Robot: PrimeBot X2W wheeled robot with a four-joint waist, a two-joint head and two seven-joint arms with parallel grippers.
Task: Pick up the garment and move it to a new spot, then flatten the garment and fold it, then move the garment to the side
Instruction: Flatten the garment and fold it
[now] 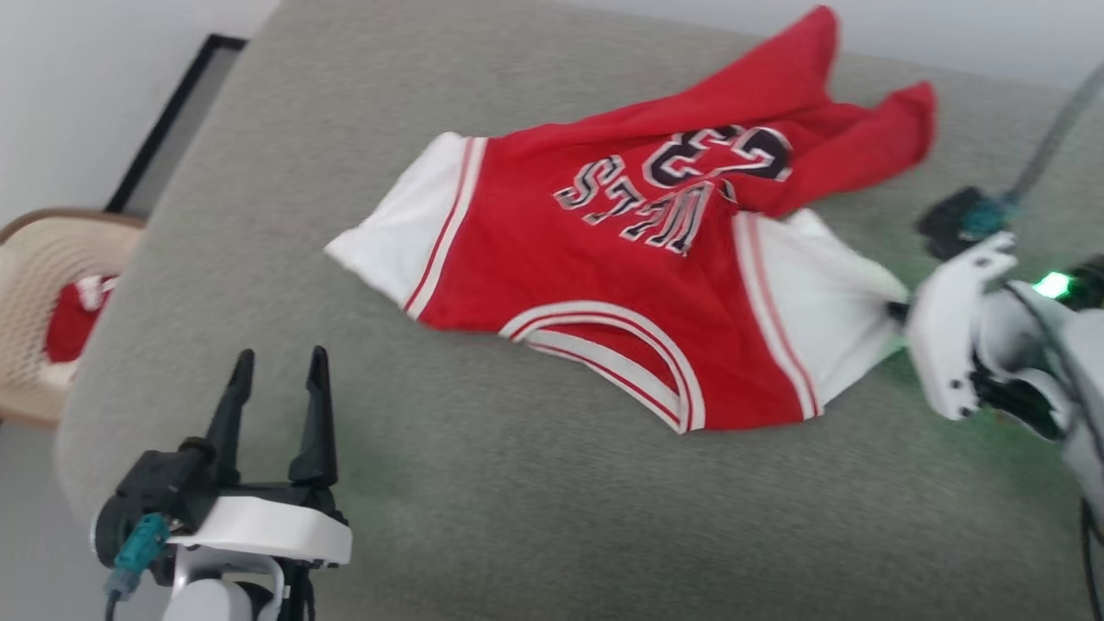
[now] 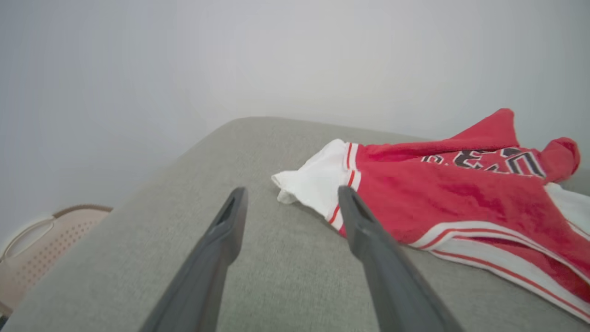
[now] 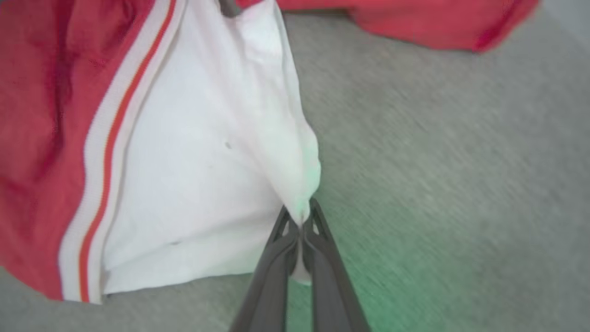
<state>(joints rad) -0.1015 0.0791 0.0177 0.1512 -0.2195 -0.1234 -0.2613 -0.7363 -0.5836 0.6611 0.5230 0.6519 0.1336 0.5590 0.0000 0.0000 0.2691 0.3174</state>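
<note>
Basket (image 1: 33, 263) left of garment (image 1: 595, 285), perhaps clothes (image 1: 69, 326) inside

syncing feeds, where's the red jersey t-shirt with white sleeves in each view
Head view: the red jersey T-shirt across centre and right.
Left wrist view: T-shirt at right.
Right wrist view: T-shirt upper left, sleeve pinched by right gripper.
Shared landmark: grey fabric surface beneath it.

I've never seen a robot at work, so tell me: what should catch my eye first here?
The red jersey with black lettering, sprawled crumpled across the grey cushioned surface. At its right edge the right pincer is shut on the tip of a white sleeve, while the left pincer stands open over bare cushion at lower left.
</note>
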